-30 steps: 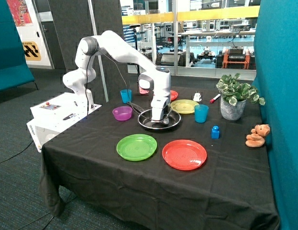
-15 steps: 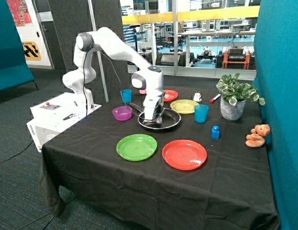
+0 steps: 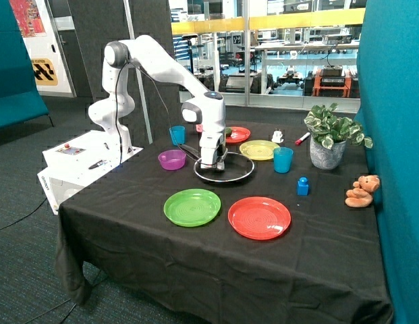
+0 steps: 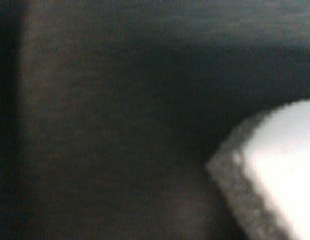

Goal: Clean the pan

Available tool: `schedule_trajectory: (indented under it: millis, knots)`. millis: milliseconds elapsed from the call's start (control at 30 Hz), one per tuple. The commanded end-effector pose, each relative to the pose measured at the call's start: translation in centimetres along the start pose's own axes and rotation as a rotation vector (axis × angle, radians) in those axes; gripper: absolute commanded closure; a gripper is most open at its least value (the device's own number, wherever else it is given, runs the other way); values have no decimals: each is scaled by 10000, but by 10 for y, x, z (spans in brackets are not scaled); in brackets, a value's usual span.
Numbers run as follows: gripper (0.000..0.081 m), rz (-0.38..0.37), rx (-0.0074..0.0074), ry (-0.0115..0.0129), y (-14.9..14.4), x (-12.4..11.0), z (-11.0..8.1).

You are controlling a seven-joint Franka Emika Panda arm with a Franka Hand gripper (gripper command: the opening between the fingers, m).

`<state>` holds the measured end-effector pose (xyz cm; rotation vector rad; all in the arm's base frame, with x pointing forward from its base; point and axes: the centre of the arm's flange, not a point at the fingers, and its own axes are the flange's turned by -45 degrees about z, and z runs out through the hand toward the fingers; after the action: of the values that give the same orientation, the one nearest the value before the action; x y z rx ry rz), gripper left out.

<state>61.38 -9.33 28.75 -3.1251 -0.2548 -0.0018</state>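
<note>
The black pan [image 3: 241,171] with a shiny rim sits in the middle of the black-clothed table, its thin handle [image 3: 188,149] pointing toward the left blue cup. My gripper [image 3: 212,166] is lowered into the pan, at the side near the handle. The wrist view is filled by the pan's dark inner surface [image 4: 120,125]. A white foam-like piece with a grey edge [image 4: 279,175] lies against that surface close to the camera. I cannot tell what it is or whether it is held.
A purple bowl [image 3: 172,160] and a blue cup [image 3: 177,135] stand beside the handle. A yellow plate [image 3: 259,149] and a small red plate [image 3: 237,133] lie behind the pan, and another blue cup [image 3: 283,160] stands to its right. A green plate [image 3: 191,206] and a red plate [image 3: 259,217] lie in front. A potted plant [image 3: 328,138] stands at the far side.
My gripper has moved across the pan from its middle toward the handle side, staying low inside it. The pan and the other things have not moved.
</note>
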Motion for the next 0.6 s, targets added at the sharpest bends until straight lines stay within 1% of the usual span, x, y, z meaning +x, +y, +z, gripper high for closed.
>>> schedule_trajectory:
  millis: [0,133,233,567]
  knots:
    - [808,-401,-59,-18,-29,8,3]
    - [808,-532,-59,-18,-43,21,5]
    - [808,-571,-59,-18,-50,35,5]
    - [808,-509,-59,-18,-47,61,-3]
